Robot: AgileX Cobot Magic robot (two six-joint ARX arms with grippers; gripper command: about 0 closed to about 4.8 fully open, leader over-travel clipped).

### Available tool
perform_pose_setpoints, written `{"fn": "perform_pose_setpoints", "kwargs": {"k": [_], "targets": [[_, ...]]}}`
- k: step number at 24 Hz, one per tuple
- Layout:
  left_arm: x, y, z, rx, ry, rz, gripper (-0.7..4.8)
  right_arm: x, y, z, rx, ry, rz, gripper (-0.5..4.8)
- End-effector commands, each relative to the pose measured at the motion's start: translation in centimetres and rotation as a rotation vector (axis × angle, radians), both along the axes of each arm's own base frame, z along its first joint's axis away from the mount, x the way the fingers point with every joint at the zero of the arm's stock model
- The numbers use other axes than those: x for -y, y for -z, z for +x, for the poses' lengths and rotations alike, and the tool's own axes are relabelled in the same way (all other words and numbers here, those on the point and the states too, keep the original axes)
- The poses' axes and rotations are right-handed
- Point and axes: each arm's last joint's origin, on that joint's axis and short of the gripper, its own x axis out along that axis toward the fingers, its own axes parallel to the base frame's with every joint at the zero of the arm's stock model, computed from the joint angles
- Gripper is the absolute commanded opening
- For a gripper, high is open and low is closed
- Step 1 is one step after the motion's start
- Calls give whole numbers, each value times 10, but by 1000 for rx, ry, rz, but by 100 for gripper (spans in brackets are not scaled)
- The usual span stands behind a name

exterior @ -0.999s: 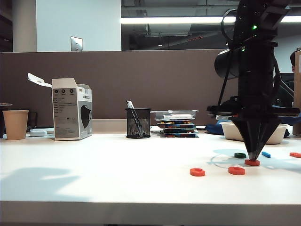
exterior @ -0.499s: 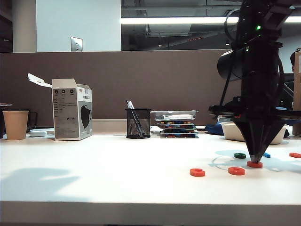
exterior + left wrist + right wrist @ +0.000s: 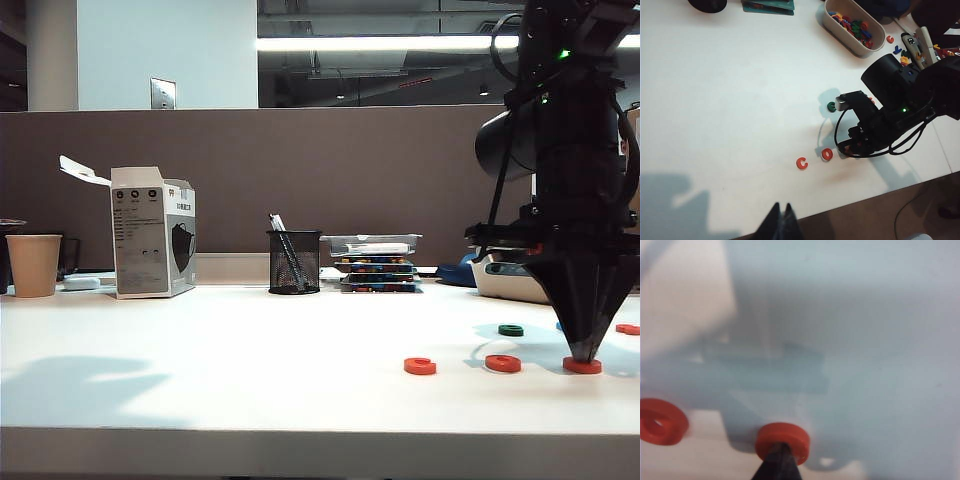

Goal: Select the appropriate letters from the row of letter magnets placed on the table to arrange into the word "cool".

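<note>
The second red "o" [image 3: 582,366] is pinned on the table [image 3: 250,390] under the closed right gripper [image 3: 583,356], at three o'clock of its twin [image 3: 502,363]; the left gripper [image 3: 781,223], shut, is parked high; it could skid askew.

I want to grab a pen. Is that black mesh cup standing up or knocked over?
Standing up. The black mesh cup sits upright on the table, open top facing up, with pens leaning inside it.
</note>
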Motion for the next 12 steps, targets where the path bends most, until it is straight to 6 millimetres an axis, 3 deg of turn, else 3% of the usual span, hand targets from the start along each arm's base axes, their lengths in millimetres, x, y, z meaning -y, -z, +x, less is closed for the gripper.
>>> {"fn": "perform_pose_setpoints", "kwargs": {"k": [1,12], "targets": [[0,-2,-1,12,2,-8,-4,0,7,-3,-34,-6,-21,-9],[0,-2,-1,12,3,-8,-4,2,-9,-7,10,-6,-8,-9]]}}
